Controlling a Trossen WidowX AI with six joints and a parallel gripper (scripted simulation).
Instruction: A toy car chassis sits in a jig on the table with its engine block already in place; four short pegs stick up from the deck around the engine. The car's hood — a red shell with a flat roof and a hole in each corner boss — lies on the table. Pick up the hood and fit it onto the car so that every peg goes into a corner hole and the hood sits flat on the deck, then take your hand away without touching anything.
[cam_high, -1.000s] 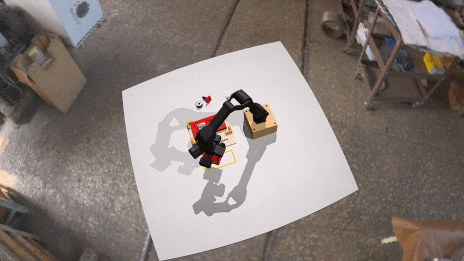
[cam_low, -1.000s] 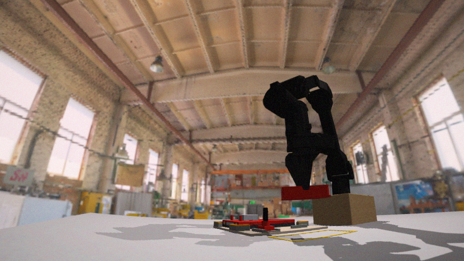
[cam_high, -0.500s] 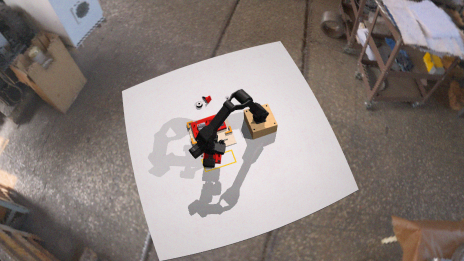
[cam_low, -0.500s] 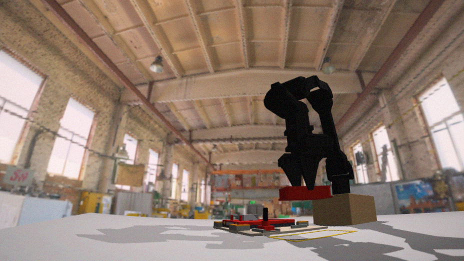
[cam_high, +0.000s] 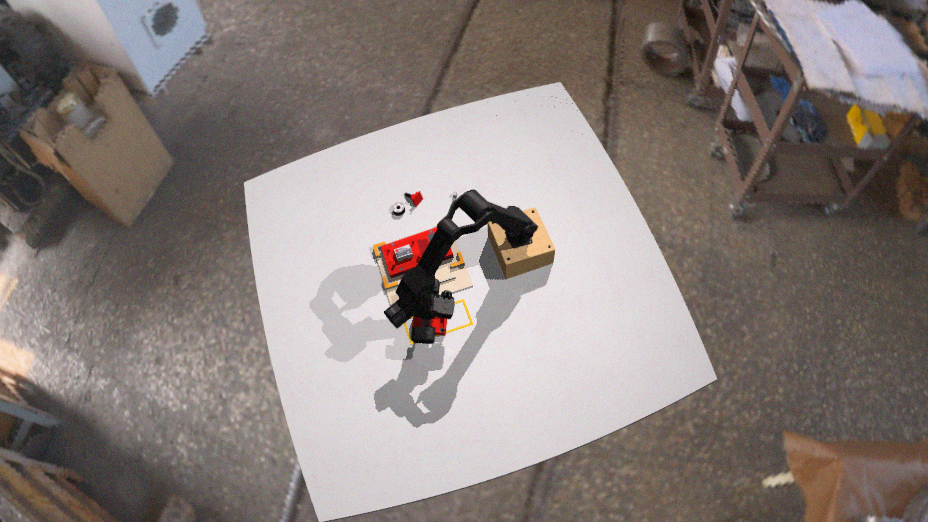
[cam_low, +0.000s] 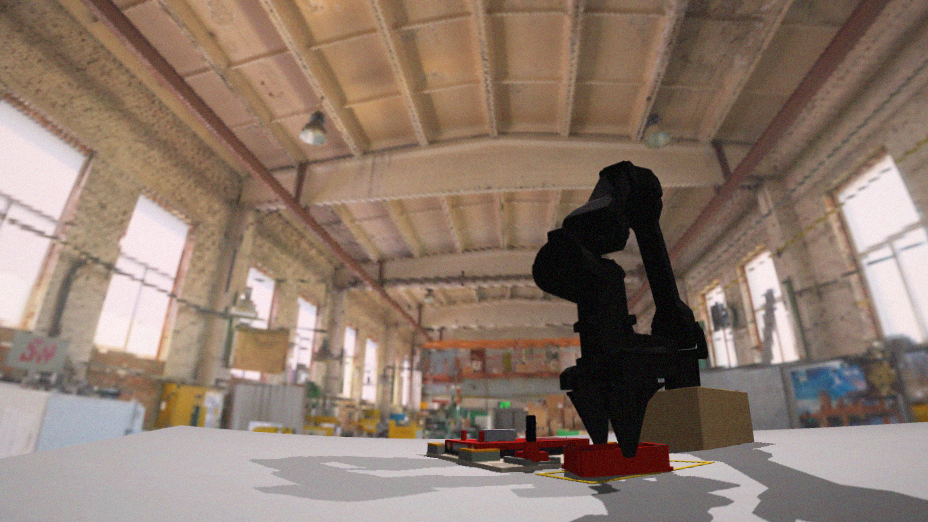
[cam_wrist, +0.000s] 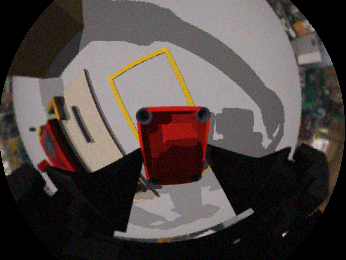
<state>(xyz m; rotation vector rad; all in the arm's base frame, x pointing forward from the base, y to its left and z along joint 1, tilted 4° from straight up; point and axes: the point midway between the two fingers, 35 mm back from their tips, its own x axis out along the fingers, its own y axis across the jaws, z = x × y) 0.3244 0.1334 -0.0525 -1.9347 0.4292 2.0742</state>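
The red hood (cam_high: 439, 324) (cam_low: 654, 459) (cam_wrist: 176, 142) is at or just above the table top, level, across one end of the yellow outline (cam_high: 468, 312) (cam_low: 691, 464) (cam_wrist: 178, 75). My gripper (cam_low: 614, 449) (cam_wrist: 174, 150) is shut on the hood, one finger on each long side. Dark corner bosses show in the wrist view. The red chassis (cam_high: 425, 240) (cam_low: 548, 443) (cam_wrist: 59, 146) sits in its jig (cam_high: 462, 279) (cam_low: 507, 466) (cam_wrist: 95, 125), with the grey engine block (cam_high: 402, 253) (cam_low: 498, 435) on its deck. The arm covers part of the chassis, and the pegs are hard to make out.
The wooden base block (cam_high: 535, 258) (cam_low: 723, 418) carries the arm. A small wheel-like part (cam_high: 397, 209) and a small red part (cam_high: 416, 197) lie beyond the jig. A tall black post (cam_low: 530, 428) stands beside the engine in the exterior view.
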